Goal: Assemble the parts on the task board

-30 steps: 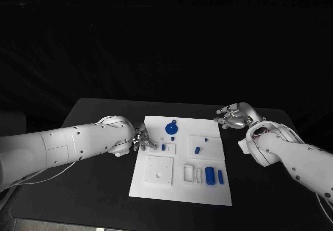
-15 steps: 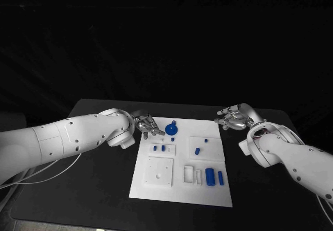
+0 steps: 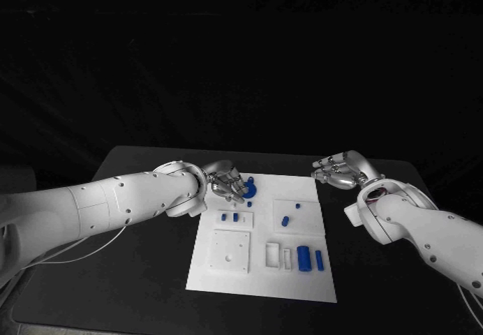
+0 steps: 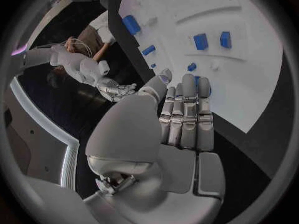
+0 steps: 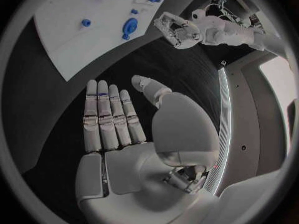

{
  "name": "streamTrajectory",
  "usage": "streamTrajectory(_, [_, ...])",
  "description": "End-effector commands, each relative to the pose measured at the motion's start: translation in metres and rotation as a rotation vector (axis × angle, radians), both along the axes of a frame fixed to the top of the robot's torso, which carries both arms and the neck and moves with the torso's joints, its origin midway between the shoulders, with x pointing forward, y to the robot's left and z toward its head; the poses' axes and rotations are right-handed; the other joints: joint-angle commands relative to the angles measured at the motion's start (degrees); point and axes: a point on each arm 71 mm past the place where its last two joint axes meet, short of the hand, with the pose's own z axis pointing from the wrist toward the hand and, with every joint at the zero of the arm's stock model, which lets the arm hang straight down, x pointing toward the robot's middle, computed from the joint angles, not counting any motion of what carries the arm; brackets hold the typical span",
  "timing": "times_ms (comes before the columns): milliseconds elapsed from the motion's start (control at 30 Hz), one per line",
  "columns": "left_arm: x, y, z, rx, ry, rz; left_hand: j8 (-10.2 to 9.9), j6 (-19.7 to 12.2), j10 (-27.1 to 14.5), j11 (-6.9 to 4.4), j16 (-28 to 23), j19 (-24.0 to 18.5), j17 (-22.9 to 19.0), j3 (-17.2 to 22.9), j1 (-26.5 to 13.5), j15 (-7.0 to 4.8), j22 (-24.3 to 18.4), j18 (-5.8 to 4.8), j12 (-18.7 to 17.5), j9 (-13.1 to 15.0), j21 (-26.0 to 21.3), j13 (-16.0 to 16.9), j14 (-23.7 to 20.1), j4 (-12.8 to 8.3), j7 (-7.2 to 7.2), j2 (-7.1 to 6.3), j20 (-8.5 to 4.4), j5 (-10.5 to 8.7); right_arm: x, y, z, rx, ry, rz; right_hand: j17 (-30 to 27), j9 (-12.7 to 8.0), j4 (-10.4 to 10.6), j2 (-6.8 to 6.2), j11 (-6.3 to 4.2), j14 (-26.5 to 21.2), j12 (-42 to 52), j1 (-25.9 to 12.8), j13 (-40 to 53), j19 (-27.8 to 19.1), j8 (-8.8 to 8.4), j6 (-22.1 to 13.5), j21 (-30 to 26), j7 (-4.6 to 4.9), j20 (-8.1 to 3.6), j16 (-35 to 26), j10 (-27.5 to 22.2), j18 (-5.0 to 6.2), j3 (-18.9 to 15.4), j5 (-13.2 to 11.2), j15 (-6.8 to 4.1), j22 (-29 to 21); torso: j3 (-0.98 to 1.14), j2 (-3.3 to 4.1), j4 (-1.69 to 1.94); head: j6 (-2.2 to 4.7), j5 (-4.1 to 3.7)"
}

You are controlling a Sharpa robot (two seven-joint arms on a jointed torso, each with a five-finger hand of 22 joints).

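Left hand (image 3: 225, 183) hovers, fingers straight and empty, over the blue round part (image 3: 248, 188) at the task board's (image 3: 264, 279) upper edge; right hand (image 3: 337, 172) waits open, off the board, above the desk (image 3: 151, 279).

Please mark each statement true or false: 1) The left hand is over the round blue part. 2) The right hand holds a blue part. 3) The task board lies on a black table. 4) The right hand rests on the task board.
1) True: the left hand is above the round blue part.
2) False: the right hand is open and holds nothing.
3) True: the task board lies on the black table.
4) False: it is beside the board, over the table.
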Motion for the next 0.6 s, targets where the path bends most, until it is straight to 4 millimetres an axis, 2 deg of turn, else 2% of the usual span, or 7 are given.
streamTrajectory(33, [0.000,-0.011,0.002,0.022,-0.117,-0.134,-1.2,0.8,-0.3,-0.05,-4.1,-1.3,-1.9,0.2,-0.8,0.67,-0.5,0.69,-0.2,0.1,-1.8,-0.1,-0.7,-0.7,-0.30,0.24,0.37,-0.80,-0.001,0.005,0.000,0.109,0.002,0.101,-0.3,0.0,-0.8,1.02,0.26,-1.0,-0.2,0.4,-0.1,-0.3,-0.09,0.1,0.1,0.46,0.34,-0.2,-0.7,1.17,0.8,0.2,0.28,-3.1,-0.02,0.07,-0.15,0.21,-0.07])
streamTrajectory(167, [0.002,-0.019,-0.003,0.060,-0.169,-0.175,-2.4,1.6,-0.2,0.08,-10.9,-1.6,-4.4,0.6,-1.2,1.05,-2.5,0.59,-0.3,0.1,-3.9,-0.1,1.1,-2.4,-0.36,0.55,0.76,-0.69,0.000,0.004,-0.001,0.176,0.018,0.135,-0.3,0.0,-2.0,2.14,0.26,-1.5,-0.2,0.7,-0.1,-0.2,-0.10,0.2,0.3,0.47,0.40,-0.2,-0.7,1.27,1.5,0.2,0.19,-5.3,-0.11,0.14,-0.11,0.33,-0.18])
streamTrajectory(400, [0.005,-0.031,-0.010,0.129,-0.241,-0.227,-2.4,1.8,-0.7,0.26,-12.9,-1.2,-4.0,0.5,-1.8,0.97,-2.9,0.75,-0.4,0.1,-3.7,-0.1,2.7,-4.0,-0.07,1.31,0.63,-0.63,0.003,0.001,-0.005,0.258,0.050,0.187,-0.4,0.0,-4.3,4.31,0.26,-1.0,-0.4,1.9,-0.1,0.0,-0.10,1.0,1.1,0.50,-0.06,-0.3,-0.2,1.30,4.8,-0.6,-0.08,-6.6,-0.06,0.09,-0.11,0.34,-0.17])
streamTrajectory(467, [0.006,-0.033,-0.013,0.149,-0.251,-0.237,-2.4,2.0,-1.1,0.37,-13.0,-1.0,-3.8,0.4,-1.9,0.96,-2.8,0.80,-0.4,0.1,-3.6,-0.1,2.9,-4.2,0.07,1.32,0.62,-0.66,0.003,0.001,-0.006,0.266,0.061,0.209,-0.5,-0.1,-4.3,4.61,0.49,-2.6,-0.4,1.3,-0.1,-2.1,-0.12,1.0,0.1,0.30,0.60,-0.4,-0.8,0.80,5.7,-0.7,0.88,-7.6,-0.07,0.08,-0.14,0.33,-0.21])
streamTrajectory(500, [0.006,-0.034,-0.014,0.160,-0.254,-0.242,-2.4,2.0,-1.6,0.42,-12.6,-0.6,-3.6,0.2,-2.0,0.86,-2.7,0.90,-0.4,0.0,-3.5,-0.1,3.4,-4.2,0.12,1.28,0.53,-0.74,0.003,0.002,-0.007,0.270,0.065,0.220,-0.5,-0.1,-4.2,4.64,0.48,-3.7,-0.4,0.8,-0.1,-5.4,-0.17,0.6,-0.3,-0.16,1.51,-0.4,-1.9,-0.12,6.3,-0.9,1.38,-8.8,-0.06,0.05,-0.12,0.33,-0.25])
streamTrajectory(533, [0.006,-0.035,-0.015,0.171,-0.255,-0.246,-2.5,1.7,-2.2,0.57,-12.6,-0.4,-3.5,0.1,-2.2,0.88,-2.7,0.92,-0.5,-0.1,-3.5,-0.1,3.5,-4.2,0.15,1.17,0.55,-0.85,0.003,0.002,-0.007,0.273,0.068,0.230,-0.4,-0.1,-4.2,4.56,-0.19,-5.7,-0.2,0.3,0.0,-8.9,-0.19,-0.3,-0.4,-1.06,2.45,-0.4,-4.5,-1.16,6.8,-1.6,2.20,-10.1,-0.05,0.05,-0.16,0.33,-0.24])
streamTrajectory(600, [0.006,-0.037,-0.018,0.195,-0.256,-0.253,-2.5,1.2,-3.2,0.71,-12.4,0.0,-3.2,-0.2,-2.3,0.87,-2.9,1.02,-0.4,-0.1,-3.6,-0.1,3.7,-4.3,0.17,1.06,0.59,-1.04,0.003,0.003,-0.007,0.280,0.069,0.250,-0.7,-0.1,-4.9,4.89,0.09,-14.8,-0.6,0.4,-0.3,-16.6,-0.17,-1.9,-0.5,-1.79,4.15,-0.7,-13.7,-1.68,6.3,-2.3,4.24,-13.0,0.00,0.04,-0.14,0.30,-0.27])
